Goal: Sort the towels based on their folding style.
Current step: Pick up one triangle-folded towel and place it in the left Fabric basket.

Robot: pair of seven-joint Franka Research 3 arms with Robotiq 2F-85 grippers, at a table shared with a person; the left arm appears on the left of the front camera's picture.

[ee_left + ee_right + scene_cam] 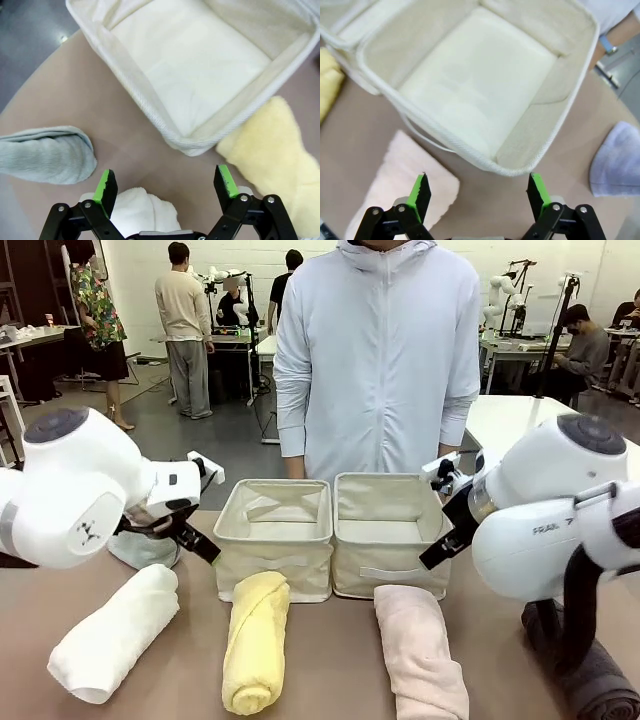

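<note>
Likely soft, light and squashy, the white terry roll (112, 632), yellow terry roll (255, 640) and pink terry roll (420, 650) lie nearer than the two beige fabric bins (275, 565); pinch each mid-length. Left gripper (166, 182) and right gripper (478, 189) hang spread wide, empty.

White bulbous arms (75, 490) — black pincers (166, 182), green pads (106, 187), possibly "FRANKA" lettering (545, 530).

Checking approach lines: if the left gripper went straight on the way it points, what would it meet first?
The open left gripper would likely meet bare table just short of the bin, beyond the white towel. Depth is unclear; the bin's near wall could come first.
</note>
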